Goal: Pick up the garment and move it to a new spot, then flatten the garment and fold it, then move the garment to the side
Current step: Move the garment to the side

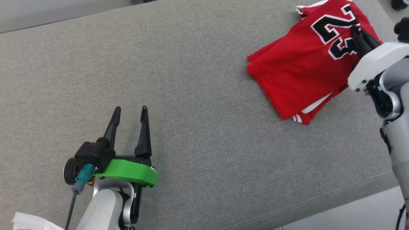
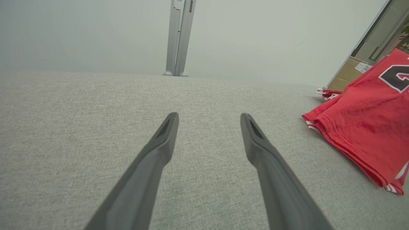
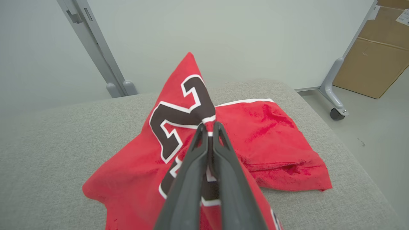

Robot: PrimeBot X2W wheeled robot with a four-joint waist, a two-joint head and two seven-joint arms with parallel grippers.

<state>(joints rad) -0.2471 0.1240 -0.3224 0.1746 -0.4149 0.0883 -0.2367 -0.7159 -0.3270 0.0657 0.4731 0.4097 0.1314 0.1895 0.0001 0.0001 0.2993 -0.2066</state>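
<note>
Right gripper (image 1: 354,29) is clenched on the red jersey with a black, white-edged number (image 1: 300,64), its two dark fingers pressed together over a pinch of cloth at the printed digits. In the right wrist view the right gripper (image 3: 209,126) holds that pinch raised, so the jersey (image 3: 274,134) rises to a peak above the fingertips while the rest lies on the grey woven cushion (image 3: 48,150). The right arm reaches in from the right edge of the head view, its white wrist housing (image 1: 374,64) tilted and its fingers pointing up and to the left.

The left gripper (image 1: 131,110) rests low over the grey woven cushion (image 1: 191,80) at the lower left, well apart from the jersey, its fingers spread and grasping nothing. A bright green bracket (image 1: 127,171) sits at its wrist. In the left wrist view the left gripper (image 2: 209,116) points across bare cushion, with the jersey (image 2: 367,127) off to the right.

The jersey lies folded in layers near the far right corner of the cushion, white trim showing at its edges.

A brown cardboard box (image 3: 377,64) stands on the floor beyond the cushion; what it holds cannot be told. A crumpled white cloth (image 1: 28,222) lies at the lower left corner of the head view.
</note>
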